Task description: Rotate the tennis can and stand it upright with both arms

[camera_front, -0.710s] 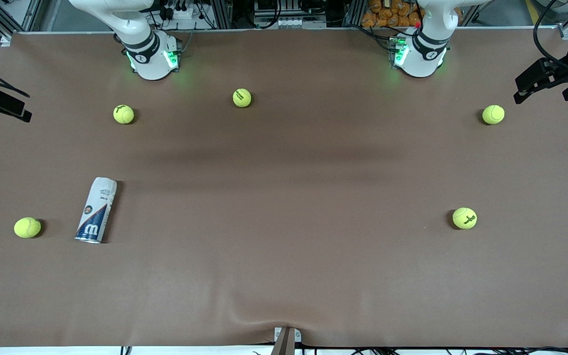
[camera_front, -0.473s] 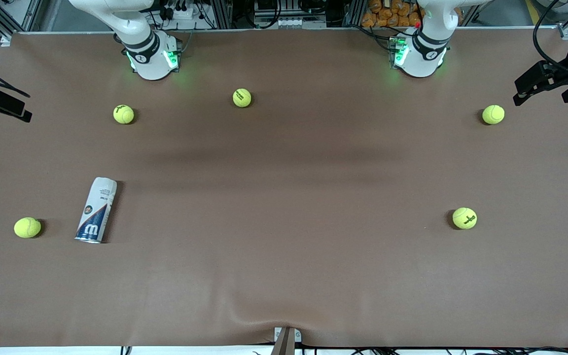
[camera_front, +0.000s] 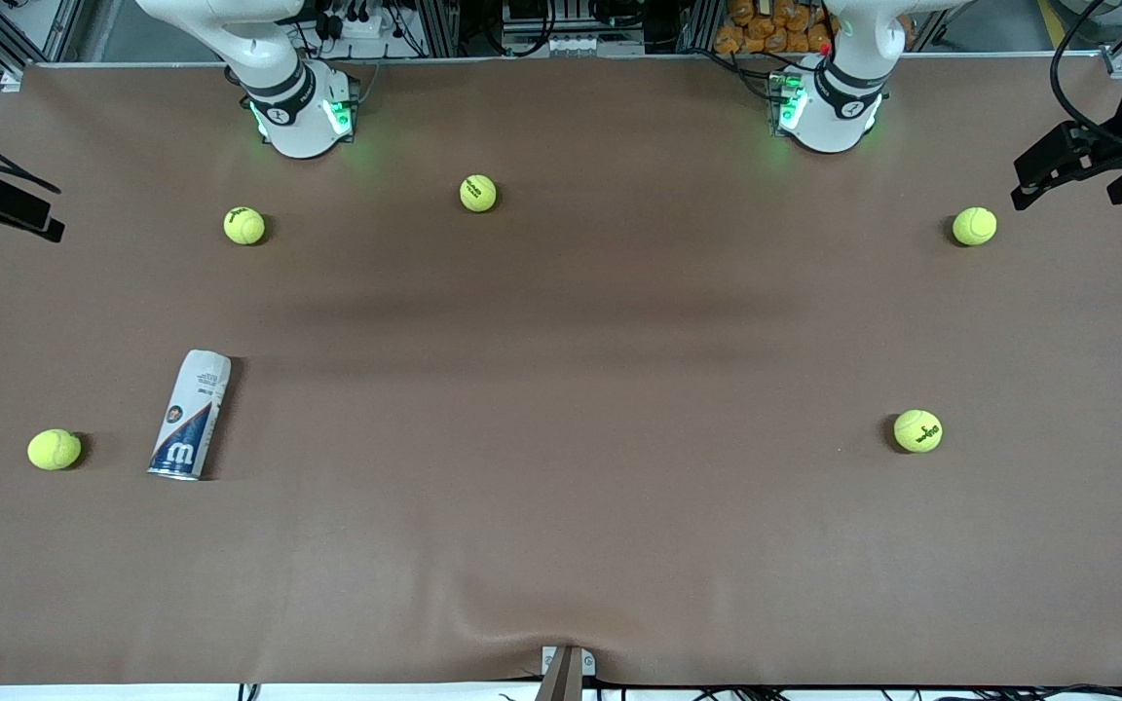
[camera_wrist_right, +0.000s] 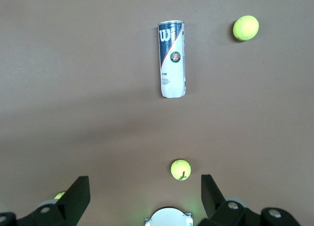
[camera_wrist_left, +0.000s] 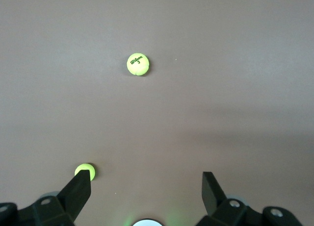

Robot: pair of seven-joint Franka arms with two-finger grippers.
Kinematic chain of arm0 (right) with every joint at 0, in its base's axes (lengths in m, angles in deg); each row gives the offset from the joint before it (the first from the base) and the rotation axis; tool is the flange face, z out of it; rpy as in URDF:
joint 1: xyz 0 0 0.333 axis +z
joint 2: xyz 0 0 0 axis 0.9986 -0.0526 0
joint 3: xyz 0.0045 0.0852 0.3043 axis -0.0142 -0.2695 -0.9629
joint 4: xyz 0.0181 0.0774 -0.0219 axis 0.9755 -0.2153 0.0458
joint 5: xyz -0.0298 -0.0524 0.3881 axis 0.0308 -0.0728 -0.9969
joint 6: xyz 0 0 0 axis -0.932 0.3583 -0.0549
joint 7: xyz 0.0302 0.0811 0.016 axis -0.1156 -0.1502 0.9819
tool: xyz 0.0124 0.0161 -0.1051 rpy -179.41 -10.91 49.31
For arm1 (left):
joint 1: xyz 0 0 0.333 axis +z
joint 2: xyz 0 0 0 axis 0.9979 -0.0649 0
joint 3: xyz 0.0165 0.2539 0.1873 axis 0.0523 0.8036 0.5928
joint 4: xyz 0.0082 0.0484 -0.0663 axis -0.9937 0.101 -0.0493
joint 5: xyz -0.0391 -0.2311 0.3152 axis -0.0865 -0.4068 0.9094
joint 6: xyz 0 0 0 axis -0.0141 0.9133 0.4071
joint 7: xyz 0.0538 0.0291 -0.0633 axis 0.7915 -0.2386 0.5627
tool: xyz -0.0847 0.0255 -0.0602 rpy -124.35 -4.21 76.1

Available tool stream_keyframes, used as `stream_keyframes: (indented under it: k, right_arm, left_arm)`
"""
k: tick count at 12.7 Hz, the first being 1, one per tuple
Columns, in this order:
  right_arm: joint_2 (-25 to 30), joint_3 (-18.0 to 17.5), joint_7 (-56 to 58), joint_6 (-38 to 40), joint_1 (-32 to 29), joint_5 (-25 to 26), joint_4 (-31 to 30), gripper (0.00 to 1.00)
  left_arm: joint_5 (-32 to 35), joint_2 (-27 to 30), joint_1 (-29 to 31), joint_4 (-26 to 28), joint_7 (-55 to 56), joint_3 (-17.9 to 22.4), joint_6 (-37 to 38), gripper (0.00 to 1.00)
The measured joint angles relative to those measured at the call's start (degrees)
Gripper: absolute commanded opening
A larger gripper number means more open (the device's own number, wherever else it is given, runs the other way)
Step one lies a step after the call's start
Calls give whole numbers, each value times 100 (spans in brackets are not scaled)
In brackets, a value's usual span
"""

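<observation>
Tennis can (camera_front: 190, 415) lies flat near the desk (camera_front: 561, 321) edge at the right arm's end, apt to roll if nudged; left tool (camera_wrist_left: 146, 187) and right tool (camera_wrist_right: 145, 189), both released, hang high

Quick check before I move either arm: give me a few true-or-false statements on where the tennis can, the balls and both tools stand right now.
1. The tennis can lies on its side. True.
2. The right tool is shut on the can. False: it is open, high above the table, holding nothing.
3. A tennis ball lies beside the can, apart from it. True.
4. The left tool is open and empty. True.
5. Three tennis balls are on the table. False: five are there.
</observation>
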Motion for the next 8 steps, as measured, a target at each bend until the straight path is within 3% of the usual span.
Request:
stream_keyframes:
  k: [8]
  right_arm:
    - [-508, 42, 63, -662, -73, 8, -341, 100]
  left_arm:
    - [0, -64, -7, 0, -7, -4, 11, 100]
